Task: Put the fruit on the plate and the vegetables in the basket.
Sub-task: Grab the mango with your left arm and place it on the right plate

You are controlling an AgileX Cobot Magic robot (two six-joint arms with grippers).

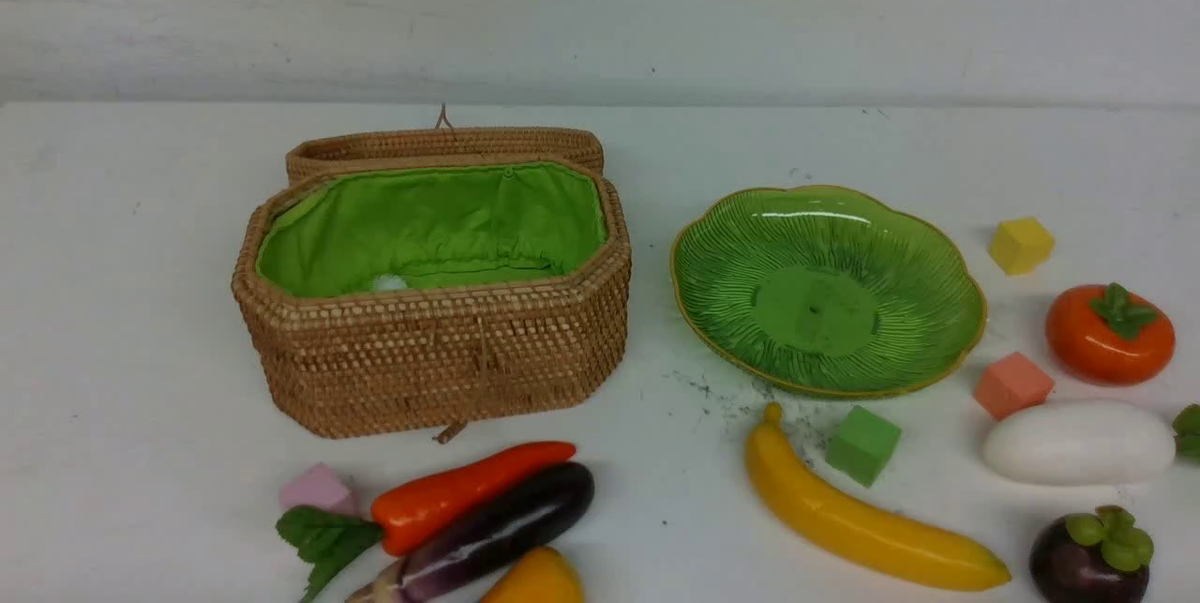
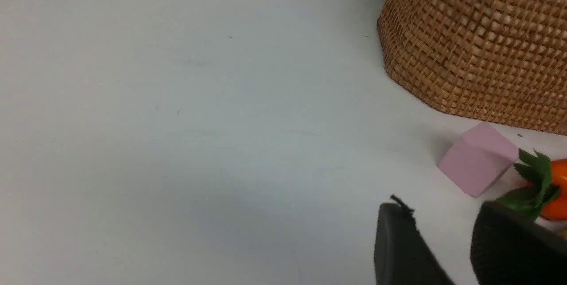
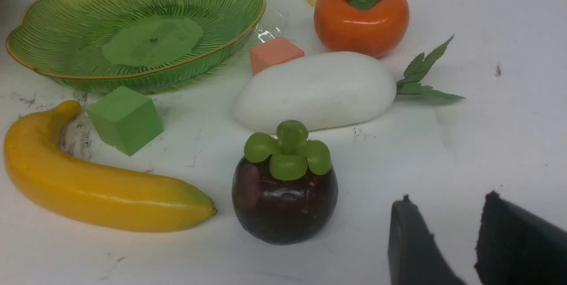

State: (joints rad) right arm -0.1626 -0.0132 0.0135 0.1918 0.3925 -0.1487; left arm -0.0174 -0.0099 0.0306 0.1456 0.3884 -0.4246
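Note:
The wicker basket [image 1: 431, 350] stands open at the left, its lid folded back. To its right the green plate [image 1: 825, 237] lies empty. The carrot [image 1: 469, 490], eggplant [image 1: 506, 528] and mango [image 1: 534, 580] lie together in front of the basket. The banana [image 1: 862, 519], mangosteen [image 1: 1087, 565], radish [image 1: 1078, 442] and persimmon [image 1: 1106, 340] lie near the plate. My left gripper [image 2: 440, 207] is open and empty over bare table, close to the carrot's leaf [image 2: 533, 178]. My right gripper [image 3: 448, 197] is open and empty beside the mangosteen [image 3: 283, 196]. Neither arm shows in the front view.
Foam cubes lie among the toys: pink [image 1: 317, 489] by the carrot's leaf, green [image 1: 862, 444] by the banana, salmon [image 1: 1012, 384] and yellow [image 1: 1020, 245] right of the plate. A small pale object [image 1: 387, 282] shows inside the basket. A wall runs behind the table.

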